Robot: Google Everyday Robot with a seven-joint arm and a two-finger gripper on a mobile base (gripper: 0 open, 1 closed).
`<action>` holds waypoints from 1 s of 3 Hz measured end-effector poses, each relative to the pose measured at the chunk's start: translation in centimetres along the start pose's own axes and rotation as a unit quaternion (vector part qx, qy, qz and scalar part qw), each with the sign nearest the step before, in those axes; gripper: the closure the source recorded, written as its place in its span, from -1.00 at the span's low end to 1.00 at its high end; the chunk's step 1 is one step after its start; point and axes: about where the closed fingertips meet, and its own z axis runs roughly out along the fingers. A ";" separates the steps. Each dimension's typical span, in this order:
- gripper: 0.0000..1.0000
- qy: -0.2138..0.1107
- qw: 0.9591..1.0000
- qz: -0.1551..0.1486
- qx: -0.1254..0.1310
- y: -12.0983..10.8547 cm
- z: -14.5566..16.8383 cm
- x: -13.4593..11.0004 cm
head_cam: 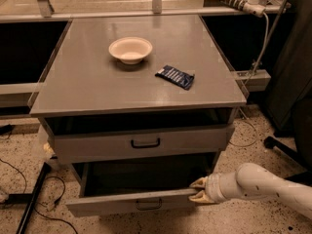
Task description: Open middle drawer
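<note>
Looking down at the grey cabinet (97, 87), I see the middle drawer (112, 206), wide, shallow and grey with a low flat front and a small black bar handle (148, 204). It stands pulled out toward 6 o'clock, beneath the grey upper drawer front (97, 147). Its long axis runs 9 to 3 o'clock, and its dark interior is exposed. My gripper (199, 190) sits at the front's 3 o'clock end, fingers opening at its top edge.

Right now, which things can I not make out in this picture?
- Inside of the middle drawer: dark in the camera view, contents unseen.
- Under that drawer: hidden by the drawer itself.
- Arm behind the hand at the drawer's right front corner: leaves the right edge.
- Print on the blue packet: too small.
</note>
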 end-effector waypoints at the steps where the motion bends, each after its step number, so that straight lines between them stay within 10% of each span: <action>1: 0.15 0.000 1.000 0.000 0.000 0.0 0.0 0.0; 3: -0.78 -0.004 1.000 0.013 -0.012 1.1 -0.2 1.4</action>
